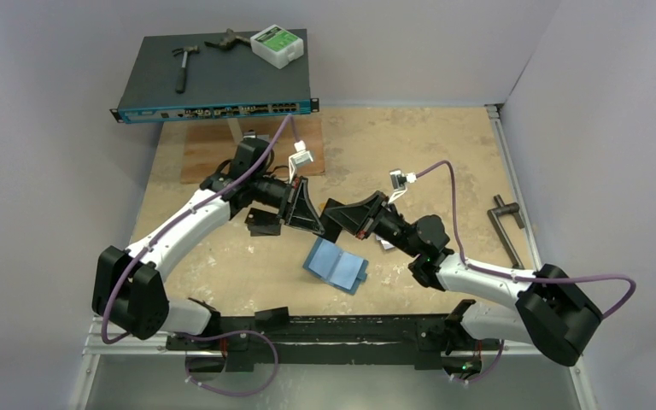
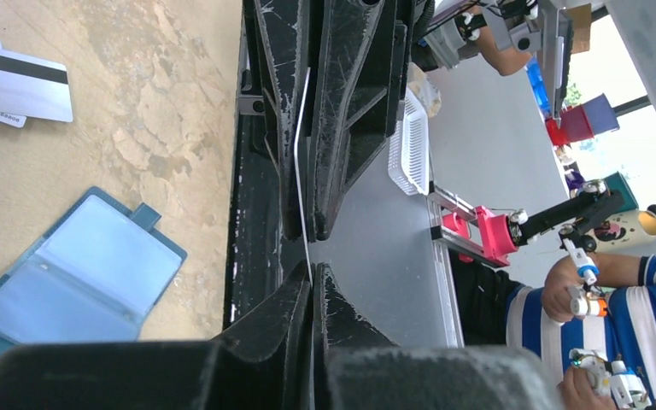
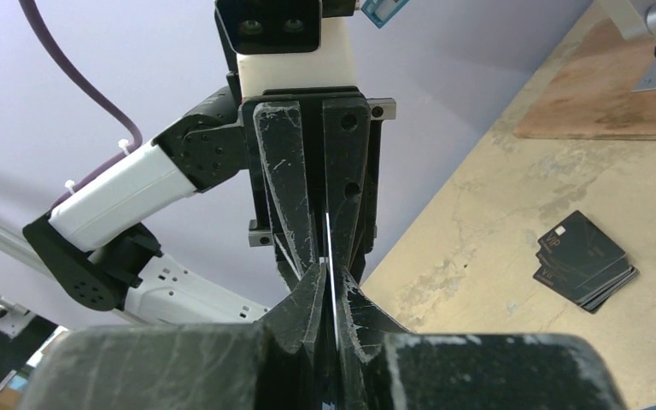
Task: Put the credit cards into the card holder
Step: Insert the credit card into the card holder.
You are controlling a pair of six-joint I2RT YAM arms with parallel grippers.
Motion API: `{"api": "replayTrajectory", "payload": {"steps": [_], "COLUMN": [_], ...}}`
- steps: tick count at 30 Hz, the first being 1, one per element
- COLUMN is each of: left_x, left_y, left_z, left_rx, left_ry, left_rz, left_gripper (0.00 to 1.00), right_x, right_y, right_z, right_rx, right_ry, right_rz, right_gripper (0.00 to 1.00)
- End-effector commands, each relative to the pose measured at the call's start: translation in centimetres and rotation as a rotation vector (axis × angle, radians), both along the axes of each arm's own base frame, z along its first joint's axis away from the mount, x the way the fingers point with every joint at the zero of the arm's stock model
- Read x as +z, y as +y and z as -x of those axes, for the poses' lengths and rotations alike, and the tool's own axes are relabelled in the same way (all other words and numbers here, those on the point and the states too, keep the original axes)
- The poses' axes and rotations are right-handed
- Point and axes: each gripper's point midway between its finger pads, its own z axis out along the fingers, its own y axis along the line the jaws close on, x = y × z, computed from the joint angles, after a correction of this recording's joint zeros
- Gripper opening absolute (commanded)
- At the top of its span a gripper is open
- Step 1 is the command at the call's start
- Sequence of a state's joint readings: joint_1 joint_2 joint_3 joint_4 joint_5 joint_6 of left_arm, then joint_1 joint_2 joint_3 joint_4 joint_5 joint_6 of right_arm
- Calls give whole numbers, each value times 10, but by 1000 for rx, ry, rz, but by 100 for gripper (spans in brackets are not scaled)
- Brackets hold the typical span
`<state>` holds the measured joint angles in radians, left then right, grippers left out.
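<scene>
A thin credit card (image 2: 301,171), seen edge-on, hangs in the air between both grippers above the table. My left gripper (image 2: 314,272) is shut on one end of it and my right gripper (image 3: 329,275) is just opening around the other end (image 3: 329,239). From above, the two grippers (image 1: 307,209) (image 1: 335,213) meet tip to tip. The teal-blue card holder (image 1: 336,265) lies open on the table just in front of them, pale pockets up (image 2: 77,273). More silver-grey cards with a dark stripe (image 2: 13,81) lie flat beyond it.
A black stack of flat pieces (image 3: 585,256) lies under the left arm (image 1: 265,222). A network switch (image 1: 213,85) with a hammer (image 1: 184,64) and a white box (image 1: 278,44) stands at the back. A wooden board (image 1: 213,154) and a dark metal handle (image 1: 508,226) lie on the table.
</scene>
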<state>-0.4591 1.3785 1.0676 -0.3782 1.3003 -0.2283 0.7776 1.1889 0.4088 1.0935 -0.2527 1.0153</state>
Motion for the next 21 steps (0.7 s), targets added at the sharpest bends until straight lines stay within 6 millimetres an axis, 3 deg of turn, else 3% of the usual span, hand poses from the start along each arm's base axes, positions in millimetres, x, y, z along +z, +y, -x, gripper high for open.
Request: {"api": "replayTrajectory", "payload": {"steps": [1,9,15,21], "left_x": [18,21,17,16], "left_y": [2,10,10,10], "left_z": [6,-8,-10,-10], "left_rx": [-41,23,32,31], "left_ry": [-22,-4,13,23], "left_rz": [62,65,59,57], "left_gripper": [0,0,0,0], "right_x": [9,-1,0,3], "right_y": [3,-13,-24,-15], "right_z": [6,15,16,14], "right_rx": [33,5,-33,-6], "right_ry": [-17,22,22,7], "right_rz": [-18,-9,-22,-16], "right_gripper": [7,30,23,21]}}
